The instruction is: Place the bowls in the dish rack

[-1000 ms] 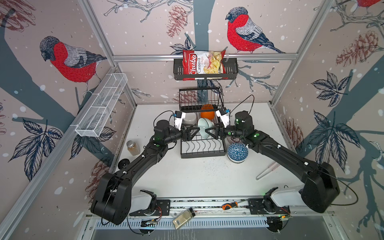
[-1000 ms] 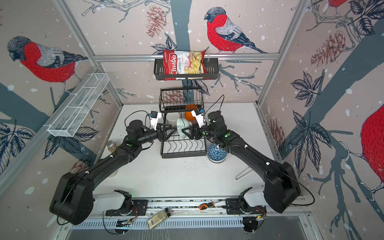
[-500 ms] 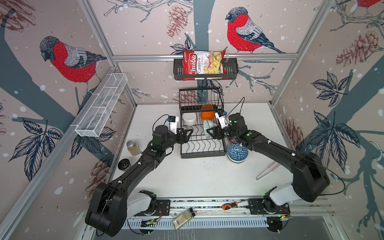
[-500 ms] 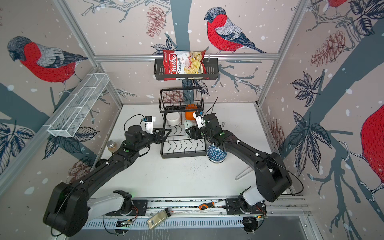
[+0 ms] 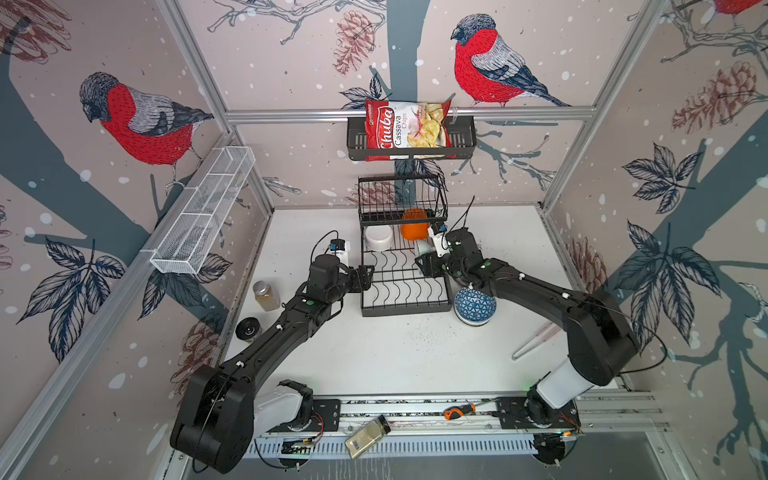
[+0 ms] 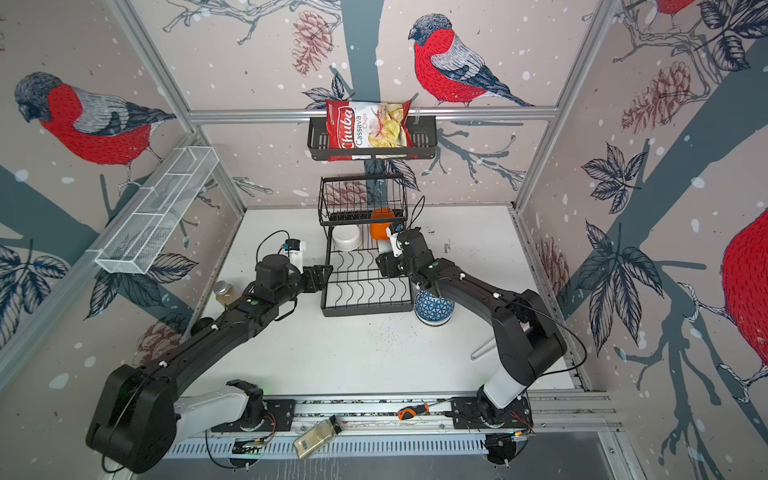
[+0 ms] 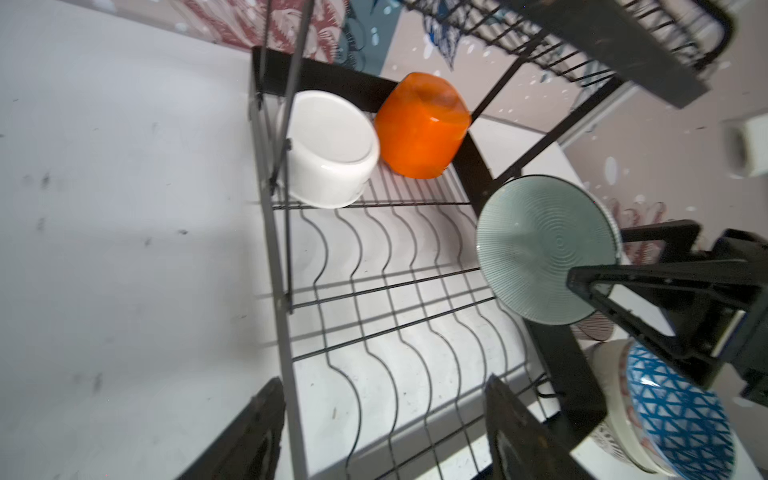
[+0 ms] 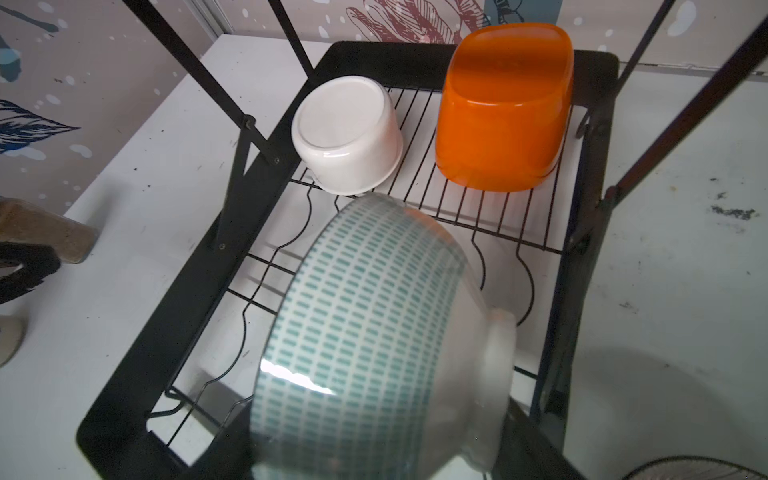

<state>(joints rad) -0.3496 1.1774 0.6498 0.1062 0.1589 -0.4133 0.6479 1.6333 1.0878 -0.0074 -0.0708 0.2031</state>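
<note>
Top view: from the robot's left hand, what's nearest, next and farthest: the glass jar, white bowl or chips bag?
1. white bowl, in the dish rack, just past the left hand.
2. glass jar, standing on the table, farther left.
3. chips bag, high in the back-wall shelf.

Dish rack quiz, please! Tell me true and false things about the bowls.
The orange bowl sits upside down on the dish rack. True.
The white bowl is on the table. False: it is on the rack, beside the orange one.
The right gripper holds the green bowl over the rack. True.
The left gripper holds a bowl too. False: it is open and empty.
The blue bowl is in the rack. False: it sits outside, beside it.
</note>
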